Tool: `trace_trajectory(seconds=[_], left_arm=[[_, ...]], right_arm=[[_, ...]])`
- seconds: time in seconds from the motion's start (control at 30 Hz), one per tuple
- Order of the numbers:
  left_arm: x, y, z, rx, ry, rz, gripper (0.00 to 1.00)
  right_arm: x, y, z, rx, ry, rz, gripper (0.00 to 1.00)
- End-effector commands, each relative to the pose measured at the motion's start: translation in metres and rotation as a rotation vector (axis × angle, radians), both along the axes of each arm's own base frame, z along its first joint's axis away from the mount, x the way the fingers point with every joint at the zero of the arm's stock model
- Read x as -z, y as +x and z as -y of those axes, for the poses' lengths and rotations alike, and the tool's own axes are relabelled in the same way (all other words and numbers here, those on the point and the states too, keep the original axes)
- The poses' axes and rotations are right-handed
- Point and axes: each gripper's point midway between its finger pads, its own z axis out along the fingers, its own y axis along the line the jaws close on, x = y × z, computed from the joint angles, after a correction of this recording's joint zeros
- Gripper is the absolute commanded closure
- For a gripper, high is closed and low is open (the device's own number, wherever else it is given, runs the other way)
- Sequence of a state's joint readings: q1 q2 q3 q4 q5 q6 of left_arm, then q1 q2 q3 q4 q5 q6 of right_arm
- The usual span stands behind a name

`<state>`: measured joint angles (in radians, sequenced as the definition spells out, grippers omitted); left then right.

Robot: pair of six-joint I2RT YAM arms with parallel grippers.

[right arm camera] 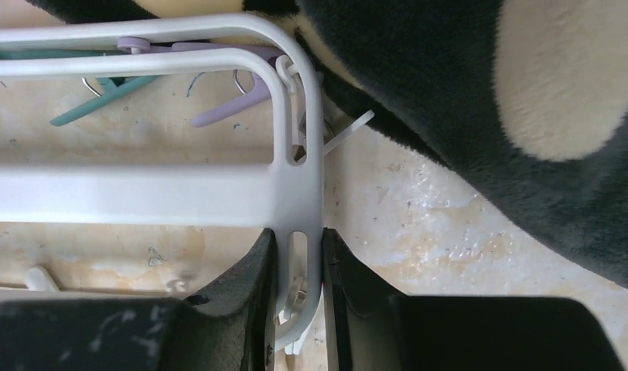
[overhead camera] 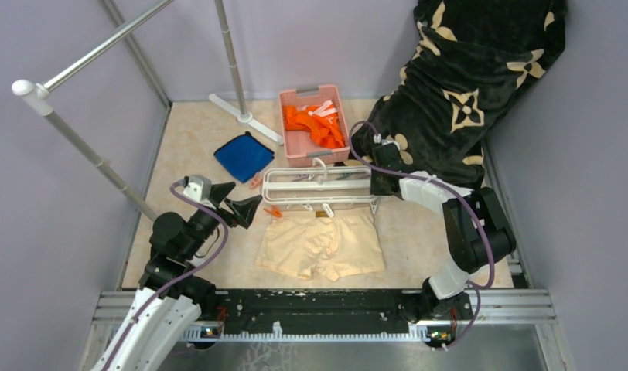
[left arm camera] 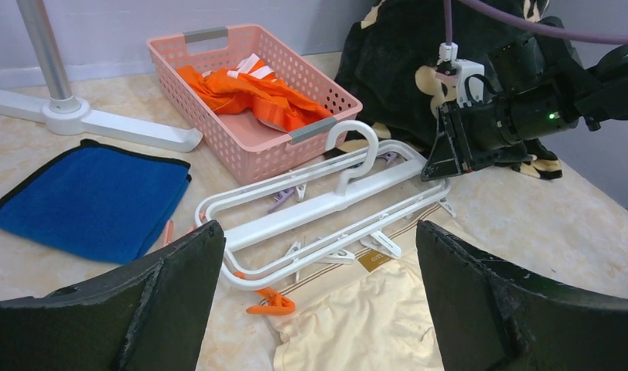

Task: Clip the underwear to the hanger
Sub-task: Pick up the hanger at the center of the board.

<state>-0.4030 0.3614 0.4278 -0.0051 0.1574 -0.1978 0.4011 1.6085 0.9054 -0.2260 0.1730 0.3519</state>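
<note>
Right wrist view: right gripper (right arm camera: 298,259) pinching the right end bar of the hanger (right arm camera: 141,193), both fingers (right arm camera: 253,286) pressed against the plastic with no gap showing.
Left wrist view: left gripper (left arm camera: 315,255) spread wide, holding nothing, facing the hanger's left end from the near left.
Hanger position: flat on the table (overhead camera: 195,139), hook toward the pink basket (overhead camera: 289,135) on the far side, near rail just beside the waistband.
Underwear position: underwear (overhead camera: 322,243) spread flat at near centre, waistband toward the hanger, a few white clips (left arm camera: 380,243) lying on its edge, none closed on it yet.
Risk, grip: held at one end only, so likely to pivot or sag if lifted, dragging the dangling clips across the fabric.
Risk, snag: black blanket (right arm camera: 489,116) against or just beside the far right corner, cannot tell which; liable to catch a clip in its pile.
Risk, obstruction: orange clip (left arm camera: 271,303) at the near left corner, attachment unclear, apt to foul the left fingers.
Risk, fabric: soft waistband prone to folding or slipping out when fed into a clip.
</note>
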Motion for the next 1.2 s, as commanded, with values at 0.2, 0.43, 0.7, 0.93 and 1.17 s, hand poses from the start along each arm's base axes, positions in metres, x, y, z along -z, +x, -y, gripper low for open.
trace_trajectory(seconds=[0.2,0.43,0.7,0.93,1.17], left_arm=[[-0.025,-0.013,0.004,0.066,0.047,0.122,0.02],[-0.014,-0.016,0.016,0.122,-0.027,0.101,0.02],[0.031,0.0,0.021,0.076,-0.268,-0.087,0.02],[0.024,0.01,0.009,-0.006,-0.249,-0.053,0.01],[0.011,0.014,0.0,-0.052,-0.161,-0.01,0.0]], right_arm=[[-0.104,0.022,0.008,-0.049,0.374,0.211,1.0],[-0.133,0.014,0.017,-0.085,0.446,0.291,1.0],[-0.105,0.019,0.024,-0.091,0.406,0.231,0.78],[-0.113,0.034,0.061,-0.005,0.209,0.32,0.47],[-0.224,0.01,-0.009,-0.482,0.396,0.845,0.38]])
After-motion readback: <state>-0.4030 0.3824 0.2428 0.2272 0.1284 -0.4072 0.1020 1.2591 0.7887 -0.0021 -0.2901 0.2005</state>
